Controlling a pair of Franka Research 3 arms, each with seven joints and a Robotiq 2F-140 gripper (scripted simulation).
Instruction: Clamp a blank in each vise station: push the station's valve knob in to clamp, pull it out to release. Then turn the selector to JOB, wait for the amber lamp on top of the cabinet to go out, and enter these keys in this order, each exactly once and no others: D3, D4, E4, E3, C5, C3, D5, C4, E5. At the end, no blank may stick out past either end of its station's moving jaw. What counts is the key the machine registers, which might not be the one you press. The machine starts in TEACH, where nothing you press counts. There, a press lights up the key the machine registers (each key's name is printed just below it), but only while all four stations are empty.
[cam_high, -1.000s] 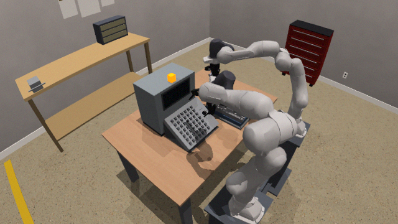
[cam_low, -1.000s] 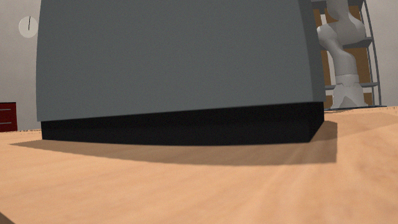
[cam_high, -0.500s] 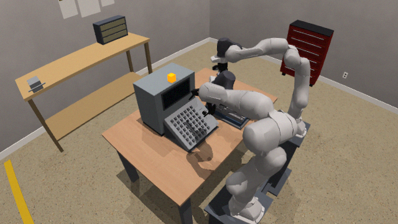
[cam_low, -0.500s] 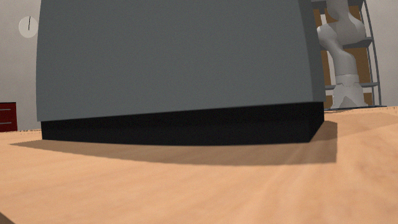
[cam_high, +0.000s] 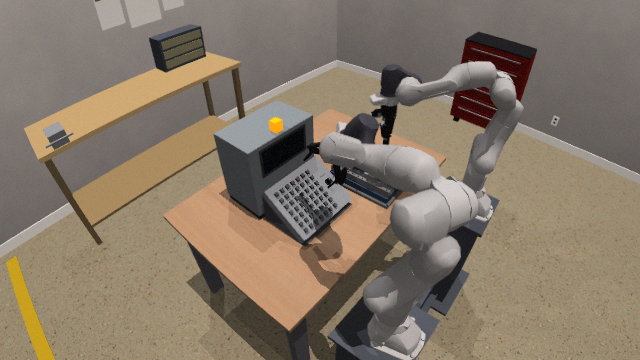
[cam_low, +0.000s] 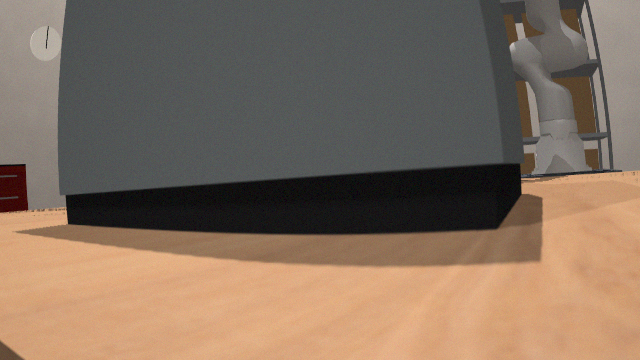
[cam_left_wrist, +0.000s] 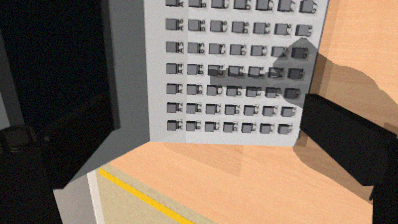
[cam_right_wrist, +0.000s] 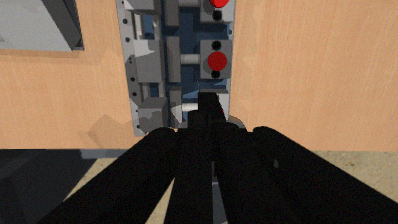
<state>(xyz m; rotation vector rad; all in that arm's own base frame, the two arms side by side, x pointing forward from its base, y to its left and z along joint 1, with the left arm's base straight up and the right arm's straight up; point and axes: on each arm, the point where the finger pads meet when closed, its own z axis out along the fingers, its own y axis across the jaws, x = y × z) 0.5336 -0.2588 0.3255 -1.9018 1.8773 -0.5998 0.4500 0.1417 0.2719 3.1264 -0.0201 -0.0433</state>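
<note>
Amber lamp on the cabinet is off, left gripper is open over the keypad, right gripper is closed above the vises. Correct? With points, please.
Not quite: the amber lamp (cam_high: 276, 125) on the cabinet (cam_high: 240, 167) (cam_low: 280, 100) is lit, as the top view shows. The rest holds: left gripper (cam_left_wrist: 225, 145) open over the keypad (cam_left_wrist: 160, 100), right gripper (cam_right_wrist: 209, 102) closed above the vises (cam_right_wrist: 149, 62).
</note>
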